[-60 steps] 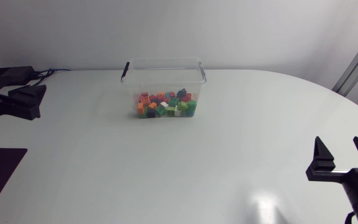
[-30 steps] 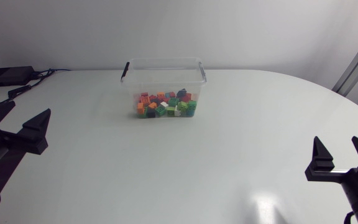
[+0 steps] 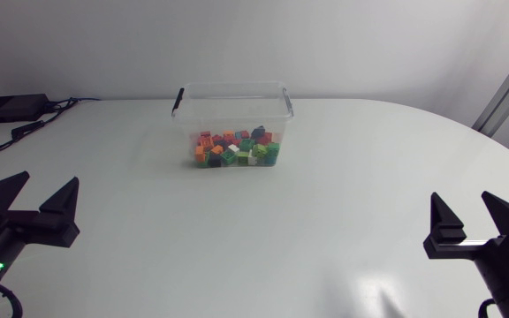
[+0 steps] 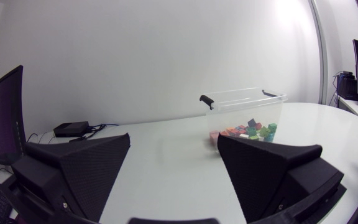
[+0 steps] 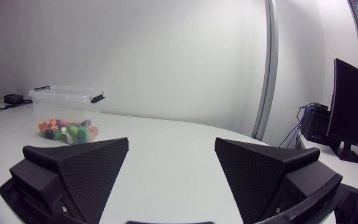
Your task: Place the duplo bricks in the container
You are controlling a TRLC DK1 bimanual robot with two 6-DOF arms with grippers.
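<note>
Duplo bricks [image 3: 234, 151] lie in a many-coloured heap on the floor of the clear container [image 3: 237, 119], which stands at the far middle of the white table [image 3: 237, 238], with a black handle [image 3: 179, 100] at each end. Well apart from it, the left gripper [image 3: 51, 177] sits at the near left edge and the right gripper [image 3: 459, 196] at the near right. Both are released, with fingers spread wide.

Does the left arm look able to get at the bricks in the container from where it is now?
Probably yes. The container looks open on top, nothing lies on the table between it and the open left gripper, and the right gripper sits far off. The bricks would need entry from above.
</note>
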